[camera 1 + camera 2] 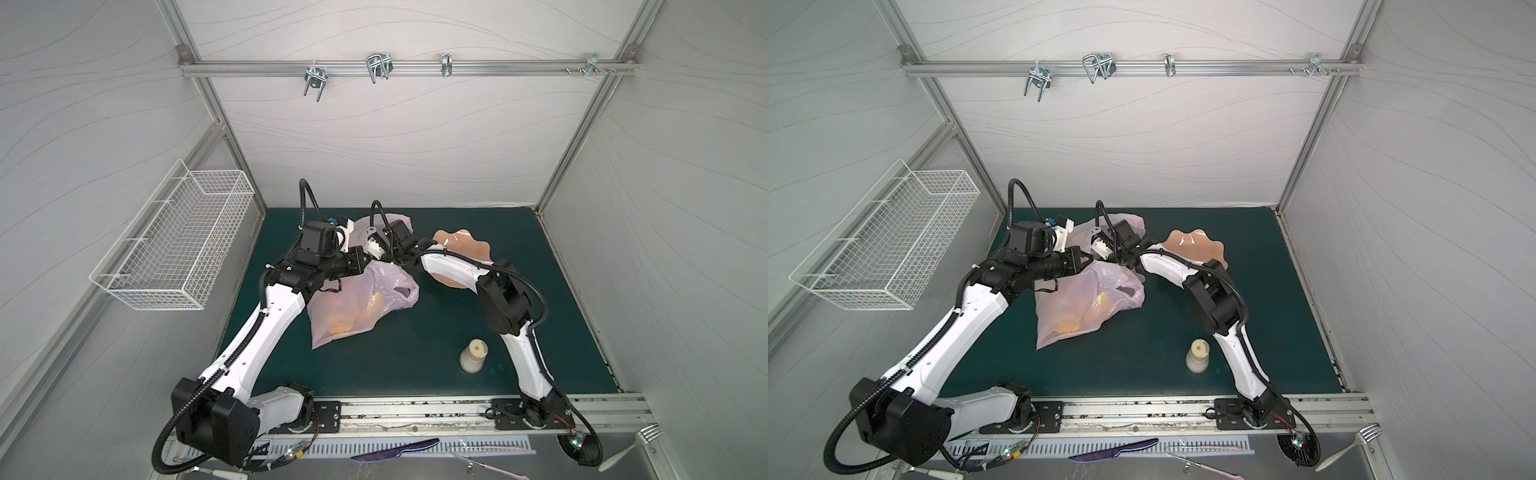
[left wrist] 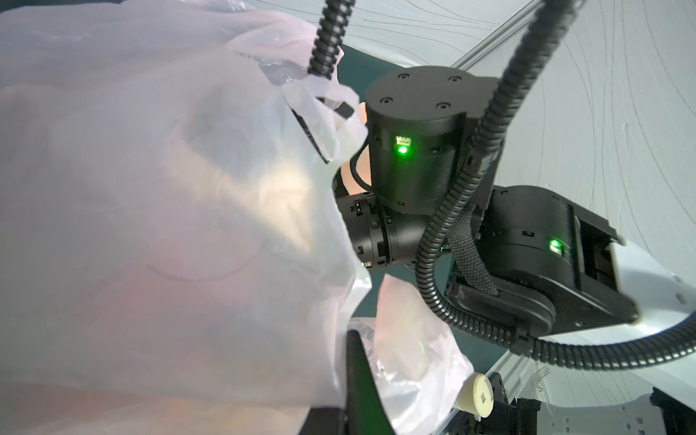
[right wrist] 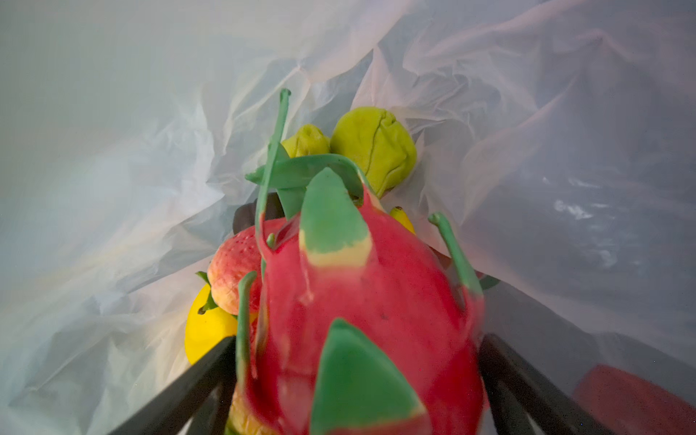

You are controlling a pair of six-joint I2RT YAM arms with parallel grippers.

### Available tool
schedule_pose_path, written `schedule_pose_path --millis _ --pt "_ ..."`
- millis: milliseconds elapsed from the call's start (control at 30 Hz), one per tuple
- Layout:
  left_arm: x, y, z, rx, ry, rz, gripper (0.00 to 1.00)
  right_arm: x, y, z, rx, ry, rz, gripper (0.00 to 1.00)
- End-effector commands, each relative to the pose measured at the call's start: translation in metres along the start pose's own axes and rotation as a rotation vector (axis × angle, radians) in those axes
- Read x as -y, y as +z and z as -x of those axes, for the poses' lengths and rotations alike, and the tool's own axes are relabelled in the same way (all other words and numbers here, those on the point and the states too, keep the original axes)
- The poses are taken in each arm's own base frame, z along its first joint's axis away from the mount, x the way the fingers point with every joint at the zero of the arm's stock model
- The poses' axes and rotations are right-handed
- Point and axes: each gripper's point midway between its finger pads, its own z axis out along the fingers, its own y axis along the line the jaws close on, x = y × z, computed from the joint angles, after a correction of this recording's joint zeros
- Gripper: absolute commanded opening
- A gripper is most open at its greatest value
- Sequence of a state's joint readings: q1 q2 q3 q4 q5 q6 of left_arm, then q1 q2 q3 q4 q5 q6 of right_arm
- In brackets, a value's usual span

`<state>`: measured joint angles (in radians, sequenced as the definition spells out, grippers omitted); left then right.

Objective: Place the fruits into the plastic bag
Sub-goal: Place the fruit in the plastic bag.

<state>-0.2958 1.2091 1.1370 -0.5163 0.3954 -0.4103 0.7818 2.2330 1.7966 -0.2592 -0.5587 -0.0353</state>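
Film of the plastic bag (image 1: 353, 307) is lying crumpled on the green counter (image 1: 415, 374), left of centre. The closed end is pointing toward the near edge and the mouth is rising toward the two wrists at the back. Yellow and orange shapes are showing through the plastic in both top views.

At the raised rim the left gripper (image 2: 350, 380) is sitting with its jaws together. Plastic is draping over it, so only one dark finger (image 2: 357, 361) is showing. The pinch point itself is hiding behind the film.

Inside the bag the right gripper (image 3: 357, 339) is reaching in with its jaws standing wide apart. The dragon fruit (image 3: 376, 286) is sitting between them, blurred, while the fingers (image 3: 196, 388) are showing sharp. Whether either finger is touching it cannot be told.

Deeper in the bag, past the dragon fruit:
- two green pears (image 3: 373, 147) are resting side by side against the film
- a strawberry (image 3: 233, 271) is lying on a lemon (image 3: 207, 331)
- a banana tip (image 3: 403, 220) is peeking out
- a dark brown fruit (image 3: 244, 216) is sitting partly behind a green leaf

The peach plate (image 1: 461, 245) is lying right of the bag, partly under the right arm. The cream bottle (image 1: 473, 355) is standing upright near the front, well apart from the bag. The wire basket (image 1: 178, 245) is hanging on the left wall.
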Motion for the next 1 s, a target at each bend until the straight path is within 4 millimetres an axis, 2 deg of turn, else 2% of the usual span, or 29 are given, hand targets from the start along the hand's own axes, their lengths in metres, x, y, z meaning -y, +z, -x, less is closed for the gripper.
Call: schedule_pose_path --millis 0,167,533,700,967 --pt "0.012 -0.009 0.022 0.071 0.052 -0.014 0.00 -0.005 -0.020 0.013 0.057 0.025 0.031 0.99" --pt "0.004 -0.012 0.022 0.075 0.034 0.014 0.00 -0.005 -0.047 0.021 0.112 0.043 0.029 0.99" --pt "-0.009 -0.016 0.017 0.078 0.010 0.070 0.00 -0.020 -0.083 0.020 0.161 0.098 0.076 0.99" --pt "-0.012 -0.019 0.013 0.075 0.013 0.083 0.00 -0.026 -0.100 0.021 0.175 0.090 0.044 0.99" --pt "-0.012 -0.028 0.005 0.083 0.002 0.079 0.00 -0.025 -0.132 0.017 0.173 0.099 -0.031 0.99"
